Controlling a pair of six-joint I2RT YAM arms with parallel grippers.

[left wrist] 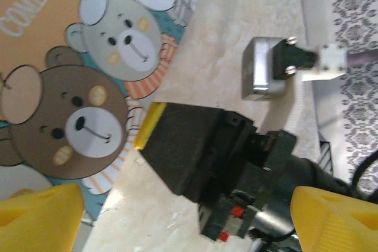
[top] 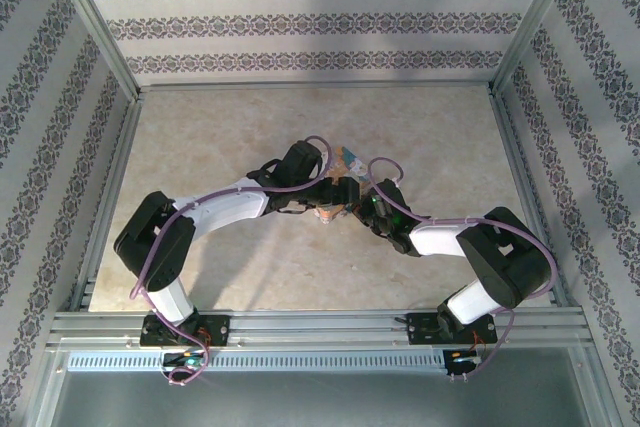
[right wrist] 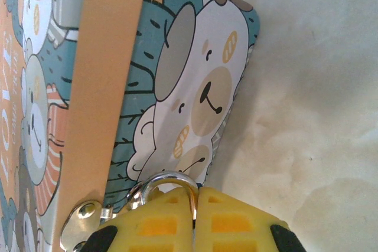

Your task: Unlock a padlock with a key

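Observation:
The padlock's silvery shackle (right wrist: 171,182) pokes out from between the yellow fingers of my right gripper (right wrist: 196,198), which is shut on it. The lock's body is hidden behind those fingers. The shackle sits beside the metal hasp (right wrist: 80,216) of the orange bear-print tin (right wrist: 100,87). In the left wrist view, my left gripper (left wrist: 188,219) stands wide open with its yellow fingers (left wrist: 38,216) on either side of the right gripper's black body (left wrist: 195,146), next to the tin (left wrist: 53,87). Seen from above, both grippers meet at the tin (top: 348,160) in mid-table. The key is out of view.
The right wrist's silver camera box (left wrist: 266,69) sits just past the right gripper's black body in the left wrist view. Patterned walls (top: 300,22) and metal rails (top: 300,325) enclose the beige tabletop (top: 220,137). Bare surface lies round the tin on all sides.

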